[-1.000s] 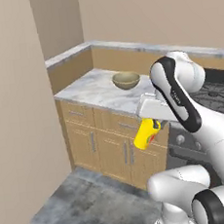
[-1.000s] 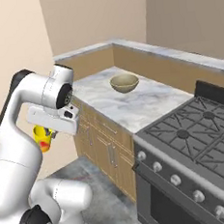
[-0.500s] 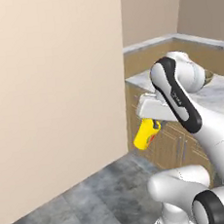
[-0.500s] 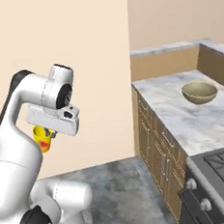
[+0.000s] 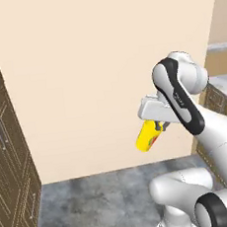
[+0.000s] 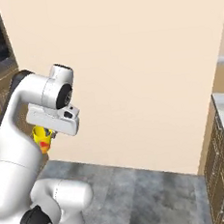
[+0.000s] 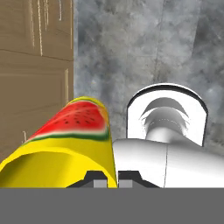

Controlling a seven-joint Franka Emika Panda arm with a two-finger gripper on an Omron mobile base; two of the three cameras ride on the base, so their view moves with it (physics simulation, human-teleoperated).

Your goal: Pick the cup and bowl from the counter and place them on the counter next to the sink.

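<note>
Yellow cup (image 5: 147, 136) is riding tilted in our gripper (image 5: 158, 128), jaws pinching its wall, so we are carrying it away from the counter.

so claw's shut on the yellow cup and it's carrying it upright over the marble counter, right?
Not over the counter. The claw is shut on the yellow cup, but the left base view shows it hanging tilted over the grey floor before a beige wall. The hand view shows floor beneath too.

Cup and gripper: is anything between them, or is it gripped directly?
Nothing lies between them: in the hand view the gripper is shut directly on the cup.
</note>
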